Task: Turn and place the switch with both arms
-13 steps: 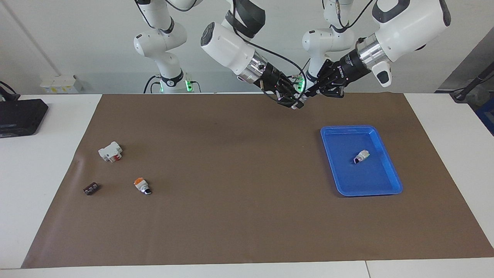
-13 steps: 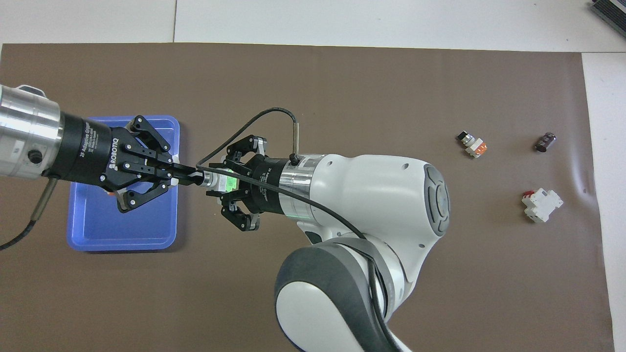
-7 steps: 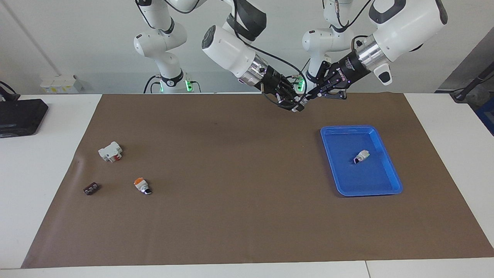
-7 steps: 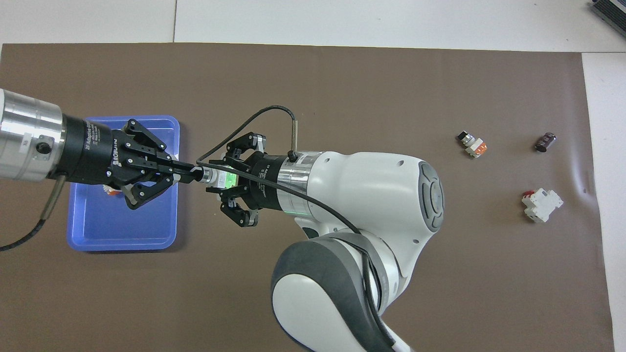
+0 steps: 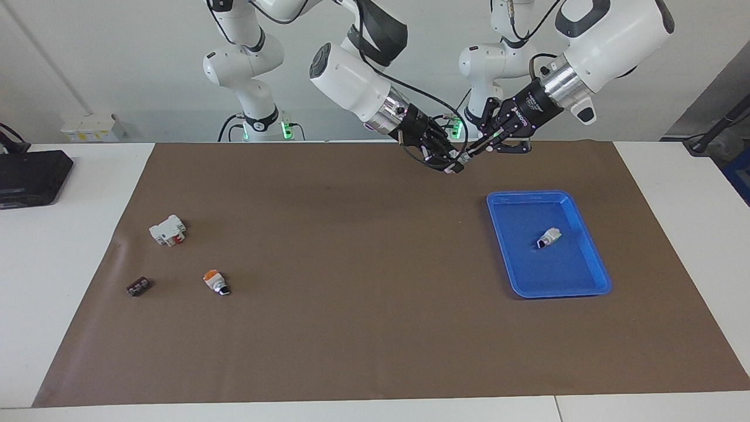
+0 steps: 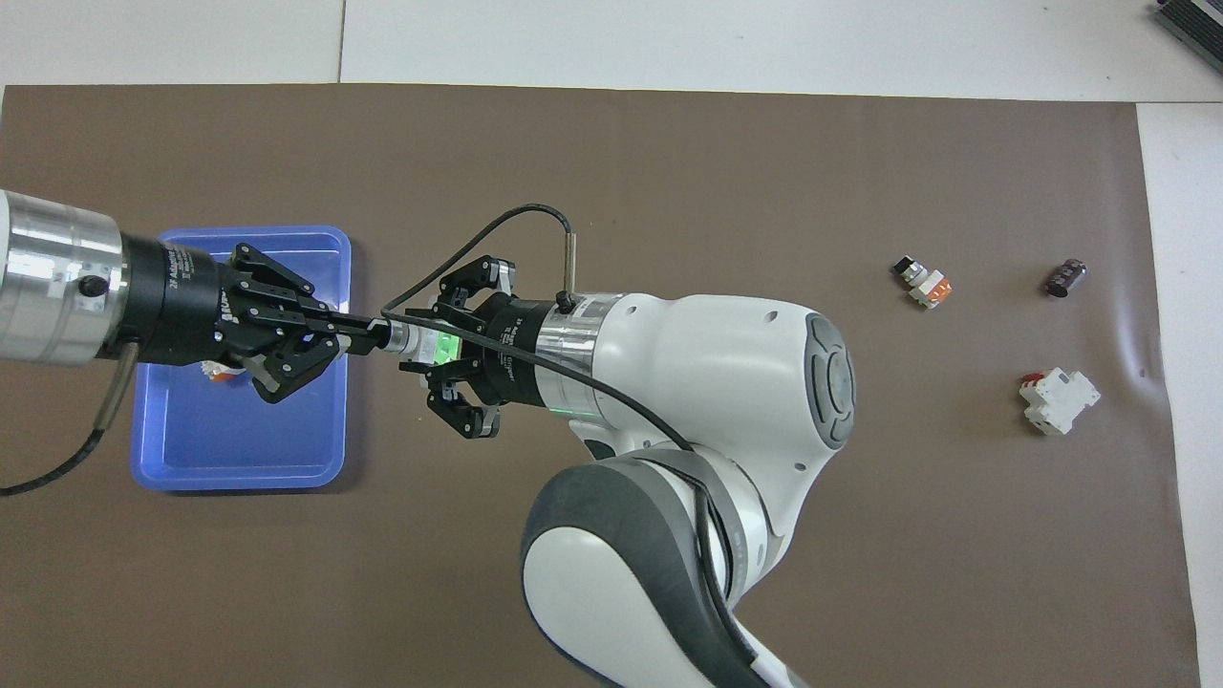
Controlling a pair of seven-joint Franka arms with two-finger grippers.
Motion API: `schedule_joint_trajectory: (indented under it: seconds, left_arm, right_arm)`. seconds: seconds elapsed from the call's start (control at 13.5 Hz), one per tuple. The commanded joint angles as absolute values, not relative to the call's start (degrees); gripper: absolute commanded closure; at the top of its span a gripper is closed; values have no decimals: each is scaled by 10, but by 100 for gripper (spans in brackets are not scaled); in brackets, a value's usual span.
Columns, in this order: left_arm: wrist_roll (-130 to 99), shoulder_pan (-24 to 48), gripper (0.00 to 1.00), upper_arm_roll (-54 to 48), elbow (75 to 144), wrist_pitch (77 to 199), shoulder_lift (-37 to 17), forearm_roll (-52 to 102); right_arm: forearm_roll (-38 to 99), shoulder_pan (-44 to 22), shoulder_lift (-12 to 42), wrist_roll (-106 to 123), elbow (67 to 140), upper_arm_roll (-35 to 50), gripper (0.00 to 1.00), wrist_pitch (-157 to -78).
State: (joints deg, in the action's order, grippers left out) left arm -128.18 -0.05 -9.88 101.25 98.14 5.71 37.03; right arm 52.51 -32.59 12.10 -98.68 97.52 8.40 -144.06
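Gripping the switch (image 6: 435, 346) by its white body in the right gripper (image 6: 427, 348), fingers closed on it, green patch facing up, all of it hanging in the air over the brown mat (image 5: 351, 328). Pinching the switch's knob end with the left gripper (image 6: 361, 334), fingers drawn narrow to a point on it and meeting the right gripper tip to tip. Hovering with the left gripper's body over the blue tray (image 5: 530, 194), with the junction of the two claws over bare mat just beside the tray's edge.

Judging progress: pickup and joint grasp looking done, turning of the knob apparently under way, placing not yet begun. Lying in the tray under the left gripper, one whitish switch (image 5: 549, 237). Sitting well apart from both claws, toward the right arm's end of the table: an orange-capped switch (image 5: 215, 282), a white block with red (image 5: 167, 230) and a small dark part (image 5: 137, 286).

Comparing with a second ago: the left wrist rolling about its own axis, its finger linkage now showing narrower from overhead than before; the joined tips sinking a little toward the mat; the grasp of both claws on the switch staying unbroken; everything on the mat and in the tray staying put.
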Motion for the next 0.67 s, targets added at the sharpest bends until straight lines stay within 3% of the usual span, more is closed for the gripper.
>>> schedule_joint_trajectory:
  seconds: [0.0,0.37,0.52,0.59]
  left_arm:
    - [-1282,-2,100,-91,1027,1041,55,338]
    - [-1281,1,100,-91,1022,1041,54,338]
    - [-1280,1,100,-91,1021,1041,54,337]
    - [-1277,1,100,-91,1021,1041,54,337]
  right_arm:
    - [519,-325,100,-977,983,90,100,-1419]
    - [519,-323,98,-980,983,90,100,-1416]
    - [512,-323,92,-977,985,88,1,-1414]
    - [493,-323,91,-976,985,90,0,-1414]
